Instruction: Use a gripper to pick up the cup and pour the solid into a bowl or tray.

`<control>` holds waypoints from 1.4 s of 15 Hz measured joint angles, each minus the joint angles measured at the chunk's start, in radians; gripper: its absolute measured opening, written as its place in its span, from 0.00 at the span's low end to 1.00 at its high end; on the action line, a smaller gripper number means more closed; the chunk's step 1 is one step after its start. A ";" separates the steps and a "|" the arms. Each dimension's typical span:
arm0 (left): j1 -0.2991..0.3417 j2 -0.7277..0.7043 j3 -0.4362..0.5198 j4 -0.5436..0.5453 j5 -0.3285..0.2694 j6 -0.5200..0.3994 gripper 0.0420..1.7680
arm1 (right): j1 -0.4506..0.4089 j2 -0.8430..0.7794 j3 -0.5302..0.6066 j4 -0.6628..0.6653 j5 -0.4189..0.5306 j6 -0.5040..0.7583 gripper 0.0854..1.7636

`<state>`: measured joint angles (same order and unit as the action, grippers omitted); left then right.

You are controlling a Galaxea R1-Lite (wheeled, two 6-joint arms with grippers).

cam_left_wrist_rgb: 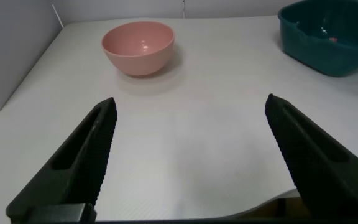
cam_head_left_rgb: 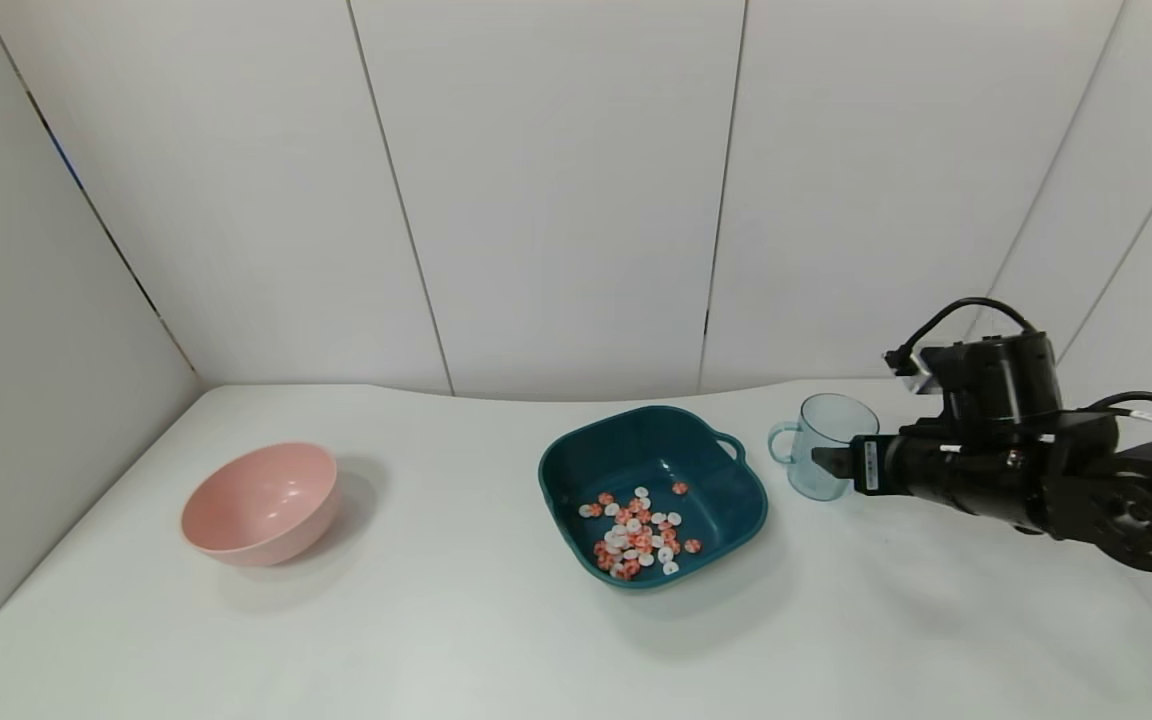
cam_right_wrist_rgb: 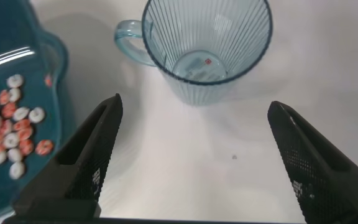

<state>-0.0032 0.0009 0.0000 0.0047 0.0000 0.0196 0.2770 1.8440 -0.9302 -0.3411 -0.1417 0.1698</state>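
Observation:
The light-blue cup (cam_head_left_rgb: 829,425) stands upright on the table, just right of the dark teal dish (cam_head_left_rgb: 726,520), with its handle toward the dish. The orange-red and white solid pieces (cam_head_left_rgb: 636,535) lie in the dish. My right gripper (cam_head_left_rgb: 829,462) is open and empty, level with the cup's near side and not touching it. In the right wrist view the cup (cam_right_wrist_rgb: 207,37) sits just beyond the open gripper (cam_right_wrist_rgb: 194,106), with one small red speck at its bottom, and the dish (cam_right_wrist_rgb: 55,50) with the pieces (cam_right_wrist_rgb: 11,118) is beside it. My left gripper (cam_left_wrist_rgb: 188,118) is open, well above the table.
A round pink bowl (cam_head_left_rgb: 261,505) sits at the left of the table and also shows in the left wrist view (cam_left_wrist_rgb: 138,46), as does the teal dish (cam_left_wrist_rgb: 319,46). White wall panels stand behind the table.

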 joint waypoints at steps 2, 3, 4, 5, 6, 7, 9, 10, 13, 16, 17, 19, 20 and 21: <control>0.000 0.000 0.000 0.000 0.000 0.000 0.97 | -0.001 -0.109 0.023 0.060 0.014 -0.008 0.96; 0.000 0.000 0.000 0.000 0.000 0.000 0.97 | -0.001 -0.166 0.037 0.089 0.017 -0.018 0.96; 0.000 0.000 0.000 0.000 0.000 0.000 0.97 | -0.001 -0.232 0.050 0.122 0.019 -0.028 0.96; 0.000 0.000 0.000 0.000 0.000 0.000 0.97 | 0.001 -0.295 0.064 0.155 0.020 -0.034 0.96; 0.000 0.000 0.000 0.000 0.000 0.000 0.97 | 0.004 -0.359 0.078 0.187 0.020 -0.039 0.96; 0.000 0.000 0.000 0.000 0.000 0.000 0.97 | 0.005 -0.426 0.096 0.219 0.021 -0.046 0.96; 0.000 0.000 0.000 0.000 0.000 0.000 0.97 | 0.001 -0.541 0.133 0.256 0.021 -0.067 0.96; 0.000 0.000 0.000 0.000 0.000 0.000 0.97 | -0.003 -0.602 0.157 0.268 0.021 -0.073 0.96; 0.000 0.000 0.000 0.000 0.000 0.000 0.97 | -0.061 -0.769 0.230 0.279 0.062 -0.094 0.96; 0.000 0.000 0.000 0.000 0.000 0.000 0.97 | -0.165 -0.925 0.307 0.282 0.123 -0.119 0.96; 0.000 0.000 0.000 0.000 0.000 0.000 0.97 | -0.190 -0.975 0.329 0.286 0.133 -0.120 0.96; 0.000 0.000 0.000 0.000 0.000 0.000 0.97 | -0.232 -1.081 0.364 0.330 0.159 -0.122 0.96; 0.000 0.000 0.000 0.000 0.000 0.000 0.97 | -0.254 -1.132 0.373 0.369 0.176 -0.123 0.96; 0.000 0.000 0.000 0.000 0.000 0.000 0.97 | -0.277 -1.184 0.381 0.413 0.197 -0.124 0.96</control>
<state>-0.0032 0.0009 0.0000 0.0047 0.0000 0.0200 -0.0004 0.6600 -0.5494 0.0721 0.0551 0.0462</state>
